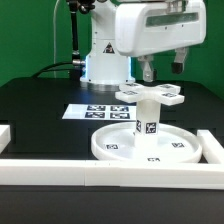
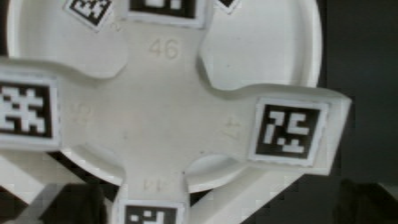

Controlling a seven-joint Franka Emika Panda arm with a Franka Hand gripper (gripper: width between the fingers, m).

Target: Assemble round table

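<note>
Round table disc (image 1: 148, 143) lies flat on the black surface (image 1: 40, 110); leg (image 1: 147, 112) stands upright at its centre, cross foot (image 1: 152, 94) on top. Fingers (image 1: 150, 70) above: spread wide open.

The large rimmed round disc (image 1: 150, 144) lies flat on the black table. The short thick cylinder leg (image 1: 148, 114) stands upright at its centre, with the small cross-shaped foot (image 1: 152, 95) on top, tags on its arms.

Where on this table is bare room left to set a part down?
Free: the black tabletop on the exterior view's left, bordered by the marker board, the round disc and the front rail. Crowded: the disc's centre, where leg, cross-shaped foot and gripper stack.
</note>
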